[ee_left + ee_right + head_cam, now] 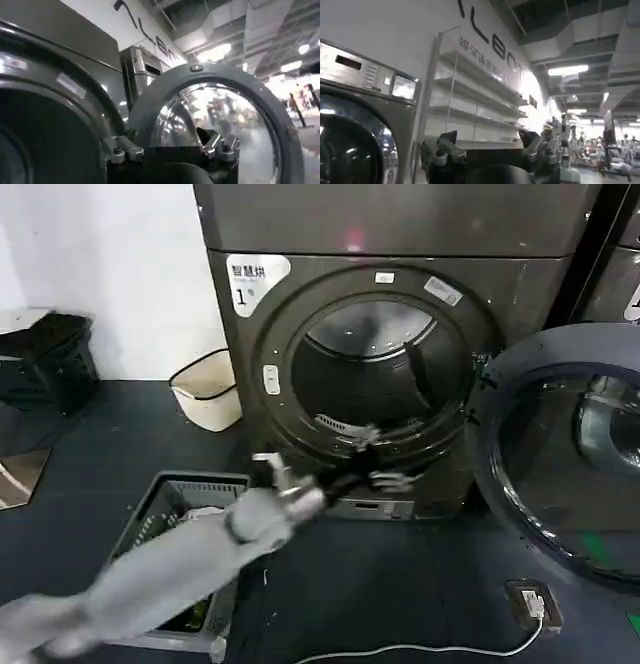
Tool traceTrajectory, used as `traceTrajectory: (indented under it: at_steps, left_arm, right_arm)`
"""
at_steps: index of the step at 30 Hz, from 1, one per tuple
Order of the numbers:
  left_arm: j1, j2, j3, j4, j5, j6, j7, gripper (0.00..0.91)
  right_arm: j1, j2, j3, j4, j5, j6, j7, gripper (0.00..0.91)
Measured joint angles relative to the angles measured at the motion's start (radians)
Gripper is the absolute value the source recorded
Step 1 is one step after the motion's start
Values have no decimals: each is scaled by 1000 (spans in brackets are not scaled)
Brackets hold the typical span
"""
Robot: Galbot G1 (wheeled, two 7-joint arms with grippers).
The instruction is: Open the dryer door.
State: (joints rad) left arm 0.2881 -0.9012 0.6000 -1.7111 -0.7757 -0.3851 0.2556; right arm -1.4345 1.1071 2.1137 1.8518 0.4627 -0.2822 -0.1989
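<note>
1. At the far left of the head view, well left of the left gripper (365,456), a dark bin (45,359) stands against the white wall, and a cream tub (208,389) sits on the dark floor beside the dryer (400,364).
2. Below and left of that gripper, under its grey arm, lies a grey basket (190,494).
3. The left gripper hangs just in front of the lower rim of the dryer's round drum opening. In the left wrist view its fingers (122,150) stand apart with nothing between them.
4. Above and left of the gripper, a white "1" sticker (250,282) marks the dryer's front.
5. To the right of the gripper, the dryer door (565,454) is swung wide open, hinged at the opening's right side, its dark inner face and tinted glass turned toward the camera. In the left wrist view it rises just beyond the fingers (220,115).
6. Below the door, a small device with a white cable (530,604) lies on the floor.
7. The right gripper (490,150) appears in its own wrist view, held before a second grey machine (360,100) and white shelves (475,100); its fingers are spread, holding nothing.
</note>
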Motion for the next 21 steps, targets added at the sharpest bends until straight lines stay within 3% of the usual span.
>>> traceTrajectory:
  at_steps: [8,15,21]
  left_arm:
    - [74,315,-50,-102,93,93,19,907]
    - [132,526,-92,-71,190,208,124,907]
    - [242,669,-205,-18,364,208,256,907]
  right_arm:
    - [-11,-31,51,-5,-41,22,-3,907]
    - [-24,-54,90,-12,-42,27,-4,907]
    - [-10,-50,73,-23,-40,28,-5,907]
